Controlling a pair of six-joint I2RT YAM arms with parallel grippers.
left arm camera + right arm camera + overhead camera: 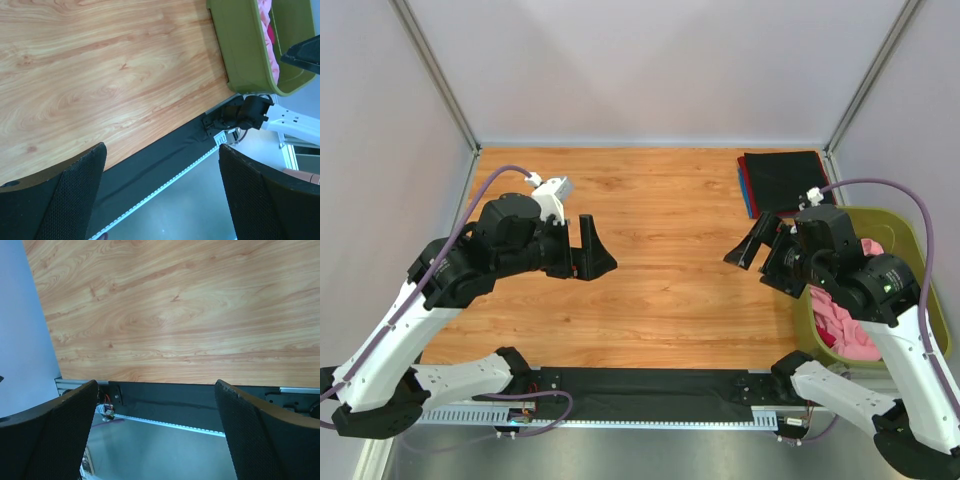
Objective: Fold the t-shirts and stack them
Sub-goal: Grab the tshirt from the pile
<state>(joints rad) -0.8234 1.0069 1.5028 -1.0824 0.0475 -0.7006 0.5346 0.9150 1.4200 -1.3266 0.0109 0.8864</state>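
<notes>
A stack of folded t-shirts (783, 180) lies at the table's far right, black on top with red and blue edges showing at its left. Light pink and magenta-red shirts (845, 315) lie crumpled in the olive-green tub (910, 232) at the right; they also show in the left wrist view (266, 31). My left gripper (598, 255) is open and empty above the left middle of the table. My right gripper (752, 247) is open and empty above the table, just left of the tub. Both wrist views show wide-apart fingers (60, 195) (265, 440) with nothing between them.
The wooden table (660, 290) has a black strip (650, 382) and a metal rail along its near edge. Grey walls enclose the left, far and right sides. The tub stands past the table's right edge.
</notes>
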